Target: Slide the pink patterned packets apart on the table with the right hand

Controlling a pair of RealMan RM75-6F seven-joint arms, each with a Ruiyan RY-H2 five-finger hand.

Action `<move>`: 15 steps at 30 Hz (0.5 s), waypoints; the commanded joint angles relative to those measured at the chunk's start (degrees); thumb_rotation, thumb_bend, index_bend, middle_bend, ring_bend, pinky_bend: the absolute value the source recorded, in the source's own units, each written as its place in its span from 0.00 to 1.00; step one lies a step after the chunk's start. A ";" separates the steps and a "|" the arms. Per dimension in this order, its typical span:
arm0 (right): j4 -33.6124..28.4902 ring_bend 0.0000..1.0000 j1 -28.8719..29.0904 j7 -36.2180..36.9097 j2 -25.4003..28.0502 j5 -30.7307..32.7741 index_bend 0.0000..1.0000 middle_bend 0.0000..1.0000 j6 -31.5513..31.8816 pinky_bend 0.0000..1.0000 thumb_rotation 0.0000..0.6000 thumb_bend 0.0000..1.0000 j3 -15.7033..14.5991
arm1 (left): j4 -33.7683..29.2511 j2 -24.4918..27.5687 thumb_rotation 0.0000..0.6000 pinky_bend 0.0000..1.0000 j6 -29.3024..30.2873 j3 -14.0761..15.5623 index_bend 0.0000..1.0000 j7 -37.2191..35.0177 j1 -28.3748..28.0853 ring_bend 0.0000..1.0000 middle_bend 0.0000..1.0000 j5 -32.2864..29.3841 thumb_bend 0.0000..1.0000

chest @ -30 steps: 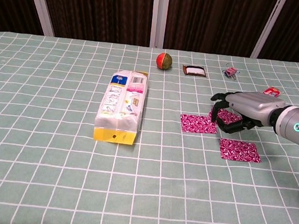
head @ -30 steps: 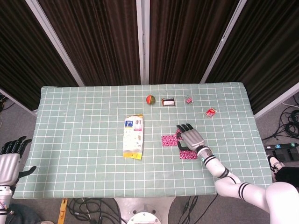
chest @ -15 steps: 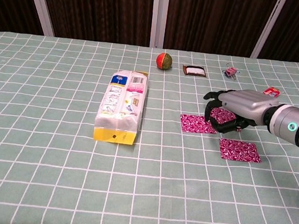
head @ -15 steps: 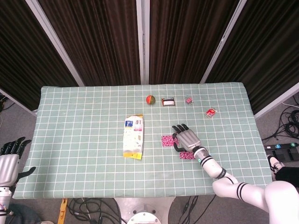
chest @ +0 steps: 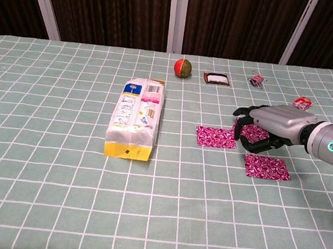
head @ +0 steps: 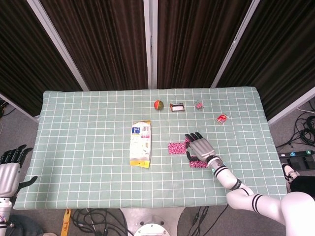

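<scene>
- Nearest you, your left hand (head: 9, 172) sits off the table's (chest: 35, 205) left edge, fingers loosely apart and holding nothing; it is well away from the work.
- The closest packet (chest: 266, 166) lies flat by itself, just in front of your right hand (chest: 271, 126), with its long axis running left to right.
- Your right hand hovers low with fingers curled downward over a second packet (chest: 252, 132), which is mostly hidden under the palm. Nothing is grasped, but you cannot tell whether the fingertips press it.
- The third packet (chest: 216, 136) lies just left of those fingers, long side left to right, still touching the hidden one.
- So any further spreading means pushing leftward or away from the near packet; your right hand is the nearer by far.
- Farther left is a long bag (chest: 136, 117); at the far edge sit a ball (chest: 182, 67) and small items.
</scene>
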 commanded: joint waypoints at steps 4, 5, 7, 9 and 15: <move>-0.29 0.00 0.76 0.11 -1.05 -0.89 0.34 0.03 0.27 0.00 0.41 0.55 0.32 | 0.22 -0.18 1.00 0.16 -0.03 0.01 0.23 -0.12 0.12 0.17 0.23 -0.15 0.01; -0.49 0.00 0.77 0.16 -1.03 -1.10 0.34 0.03 0.59 0.00 0.41 0.55 0.38 | 0.26 -0.19 1.00 0.16 0.02 0.02 0.23 -0.14 0.13 0.17 0.23 -0.08 0.01; -0.67 0.00 0.50 0.36 -0.78 -1.15 0.34 0.03 1.39 0.00 0.40 0.54 0.58 | 0.29 -0.15 1.00 0.16 0.14 0.02 0.23 -0.29 0.18 0.17 0.23 0.03 0.01; -0.33 0.00 -0.10 0.43 -0.35 -0.44 0.34 0.03 2.49 0.00 0.41 0.47 1.08 | 0.41 -0.11 1.00 0.16 0.27 0.01 0.23 -0.44 0.25 0.17 0.23 0.10 0.01; 1.68 0.00 -1.58 -1.87 -0.49 4.59 0.32 0.03 4.50 0.00 0.62 0.16 3.16 | 0.49 -0.31 1.00 0.16 0.17 0.03 0.23 -0.48 0.11 0.17 0.23 0.47 0.01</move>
